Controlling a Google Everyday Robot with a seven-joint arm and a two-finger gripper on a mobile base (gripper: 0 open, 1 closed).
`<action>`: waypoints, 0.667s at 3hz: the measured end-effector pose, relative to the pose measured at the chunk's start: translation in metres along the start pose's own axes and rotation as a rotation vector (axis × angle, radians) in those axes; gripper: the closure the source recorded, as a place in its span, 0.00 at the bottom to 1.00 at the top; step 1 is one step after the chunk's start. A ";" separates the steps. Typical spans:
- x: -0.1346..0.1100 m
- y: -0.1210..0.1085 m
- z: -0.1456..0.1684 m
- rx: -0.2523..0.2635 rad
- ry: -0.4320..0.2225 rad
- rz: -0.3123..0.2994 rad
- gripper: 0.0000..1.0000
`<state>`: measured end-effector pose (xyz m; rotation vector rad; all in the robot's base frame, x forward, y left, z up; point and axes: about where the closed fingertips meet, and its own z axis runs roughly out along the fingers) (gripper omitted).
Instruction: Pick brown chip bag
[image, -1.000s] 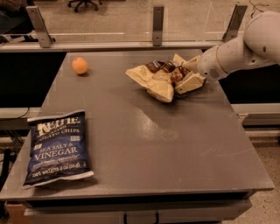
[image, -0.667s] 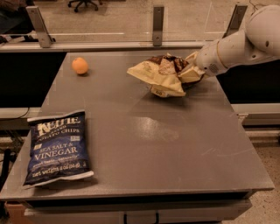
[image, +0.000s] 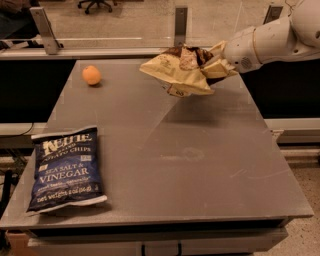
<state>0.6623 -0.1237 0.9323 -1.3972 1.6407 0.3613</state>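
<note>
The jaws, at the far right of the desk (image: 200, 170) on the end of a white arm (image: 270, 42), are clamped on the right edge of the brown chip bag (image: 175, 72). They hold it crumpled in the air, its shadow on the surface below. An orange (image: 91, 75) sits at the far left. A dark blue chip bag (image: 66, 170) lies flat at the near left.
</note>
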 end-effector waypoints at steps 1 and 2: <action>-0.026 -0.003 -0.018 0.028 -0.052 -0.026 1.00; -0.027 -0.003 -0.019 0.029 -0.055 -0.026 1.00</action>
